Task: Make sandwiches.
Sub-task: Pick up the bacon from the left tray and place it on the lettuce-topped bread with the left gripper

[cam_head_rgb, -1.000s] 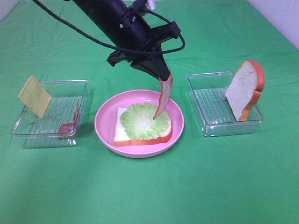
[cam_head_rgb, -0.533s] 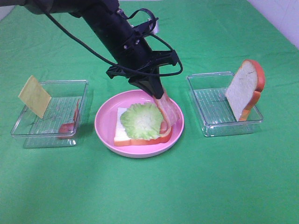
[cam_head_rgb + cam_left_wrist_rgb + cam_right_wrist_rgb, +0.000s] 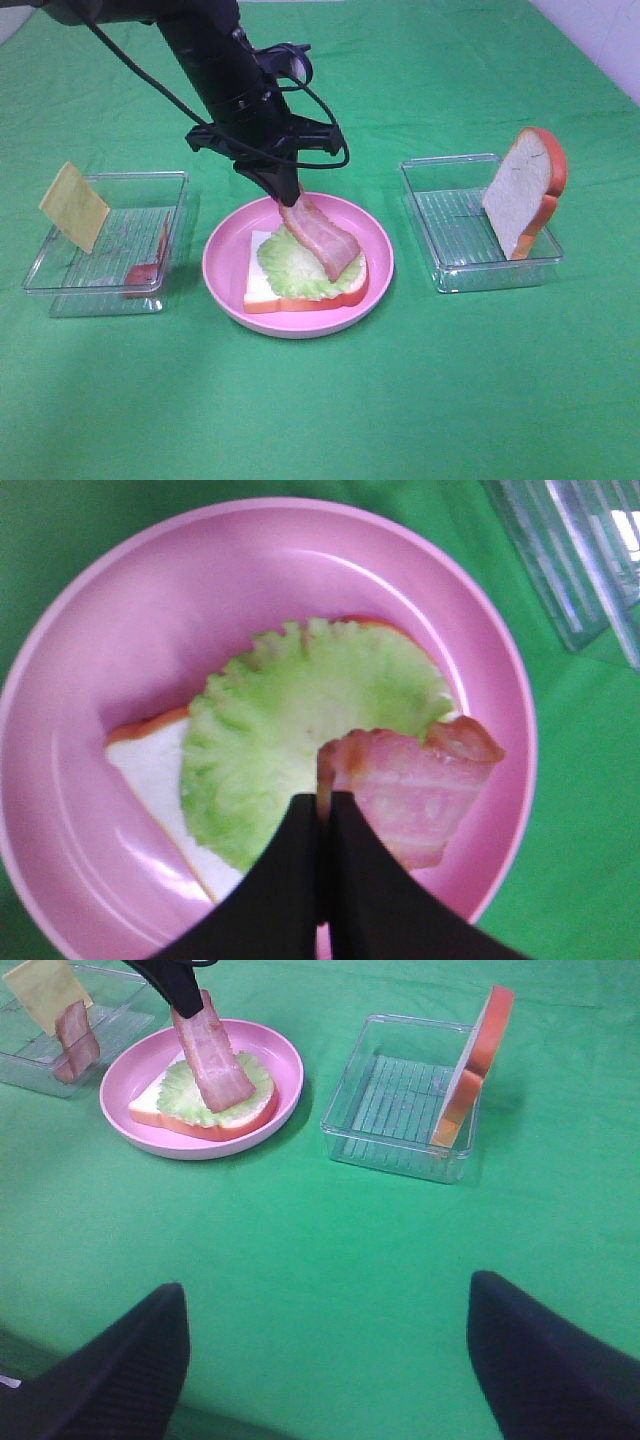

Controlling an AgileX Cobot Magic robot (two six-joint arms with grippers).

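Nearest, shows the right gripper [image 3: 327, 1290] with dark ribbed fingers spread wide above the smooth green cloth [image 3: 320, 410], gripping nothing. Beyond, finds a glossy round pink plate [image 3: 225, 240] bearing the part-built sandwich: a white bread slice [image 3: 262, 290] with orange-red crust, topped by a ruffled pale green lettuce leaf [image 3: 285, 272]. Catches the left gripper [image 3: 286, 197] clamped tight on the upper end of a streaked reddish-pink bacon strip [image 3: 325, 240], with the lower end draped across the lettuce. Shows the black left arm reaching in from the far left, wrist angled steeply down over the plate's far rim. Flanking the plate, reveals two clear ribbed plastic trays: the left tray [image 3: 100, 285] with a yellow cheese square [image 3: 73, 206] propped against its wall beside a second bacon strip [image 3: 160, 255], and the right tray [image 3: 450, 225] with a second bread slice [image 3: 525, 190] standing on edge at its right end.
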